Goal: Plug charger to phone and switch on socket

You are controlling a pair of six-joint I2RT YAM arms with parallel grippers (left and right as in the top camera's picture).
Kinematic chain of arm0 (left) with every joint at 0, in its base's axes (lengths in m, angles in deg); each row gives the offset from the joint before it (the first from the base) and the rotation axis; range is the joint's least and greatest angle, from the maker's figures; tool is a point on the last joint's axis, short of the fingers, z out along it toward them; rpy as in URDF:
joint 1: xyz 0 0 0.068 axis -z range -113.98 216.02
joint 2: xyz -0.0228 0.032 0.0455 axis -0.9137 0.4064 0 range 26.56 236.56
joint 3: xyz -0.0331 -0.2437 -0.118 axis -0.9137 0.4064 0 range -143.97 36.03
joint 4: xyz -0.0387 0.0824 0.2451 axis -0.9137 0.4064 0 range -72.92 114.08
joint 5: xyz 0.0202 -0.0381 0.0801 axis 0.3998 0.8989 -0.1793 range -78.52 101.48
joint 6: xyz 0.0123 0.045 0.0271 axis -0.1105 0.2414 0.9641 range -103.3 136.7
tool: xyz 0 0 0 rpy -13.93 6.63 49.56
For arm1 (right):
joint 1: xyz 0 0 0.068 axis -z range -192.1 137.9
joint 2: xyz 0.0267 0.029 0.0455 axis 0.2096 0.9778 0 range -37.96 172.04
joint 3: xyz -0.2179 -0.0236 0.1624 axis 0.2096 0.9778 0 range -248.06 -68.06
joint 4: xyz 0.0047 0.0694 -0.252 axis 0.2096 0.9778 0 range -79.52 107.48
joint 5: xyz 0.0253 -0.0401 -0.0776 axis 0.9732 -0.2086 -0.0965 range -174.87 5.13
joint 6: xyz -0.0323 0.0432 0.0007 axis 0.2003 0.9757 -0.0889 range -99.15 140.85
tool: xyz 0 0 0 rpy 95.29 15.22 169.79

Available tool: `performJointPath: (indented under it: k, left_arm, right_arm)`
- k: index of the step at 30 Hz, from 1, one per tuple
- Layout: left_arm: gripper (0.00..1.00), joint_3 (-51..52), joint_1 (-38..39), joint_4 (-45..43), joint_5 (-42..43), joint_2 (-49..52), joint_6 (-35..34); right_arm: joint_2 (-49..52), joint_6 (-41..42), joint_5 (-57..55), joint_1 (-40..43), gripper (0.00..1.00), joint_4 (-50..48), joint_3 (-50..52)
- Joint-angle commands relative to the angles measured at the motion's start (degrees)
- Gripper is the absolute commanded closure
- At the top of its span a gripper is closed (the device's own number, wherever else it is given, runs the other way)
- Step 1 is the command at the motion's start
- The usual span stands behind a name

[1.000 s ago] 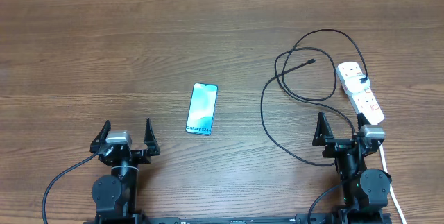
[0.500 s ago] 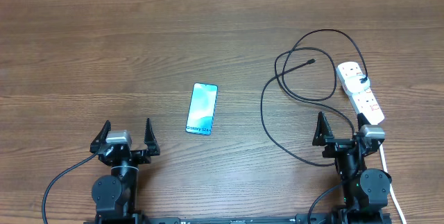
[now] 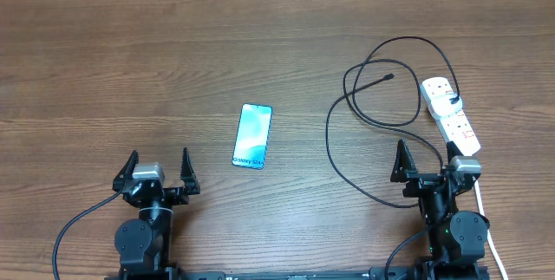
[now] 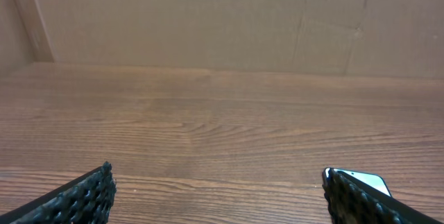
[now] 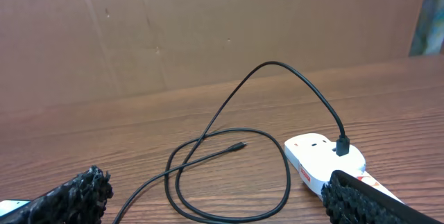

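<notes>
The phone (image 3: 252, 135) lies flat mid-table, light blue screen up; its corner shows in the left wrist view (image 4: 364, 180). The charger's black cable (image 3: 364, 107) lies in loops at the right, its connector tip (image 3: 388, 77) free on the wood, its other end plugged into the white socket strip (image 3: 451, 115). In the right wrist view the cable (image 5: 229, 151), tip (image 5: 239, 145) and socket (image 5: 322, 158) show ahead. My left gripper (image 3: 157, 170) is open and empty, near the front edge, left of the phone. My right gripper (image 3: 425, 160) is open and empty, just in front of the socket.
A brown cardboard wall (image 4: 208, 16) runs along the table's far edge. The socket's white cord (image 3: 484, 211) runs down past the right arm base. The table is bare wood (image 3: 130, 72) elsewhere.
</notes>
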Motion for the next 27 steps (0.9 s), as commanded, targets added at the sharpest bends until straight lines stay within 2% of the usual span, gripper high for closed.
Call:
performJointPath:
  k: [1,23,27]
  left_arm:
    - [0.00,0.3,0.3,0.0,0.2,-0.6,1.1]
    - [0.00,0.3,0.3,0.0,-1.0,-0.6,1.1]
    - [0.00,0.3,0.2,-2.4,-1.8,-0.6,1.0]
  right_arm:
    - [-0.7,-0.2,-0.3,0.2,0.00,-0.4,0.0]
    - [-0.7,-0.2,-0.3,0.2,0.00,-0.4,0.0]
    - [-0.7,-0.2,-0.3,0.2,0.00,-0.4,0.0]
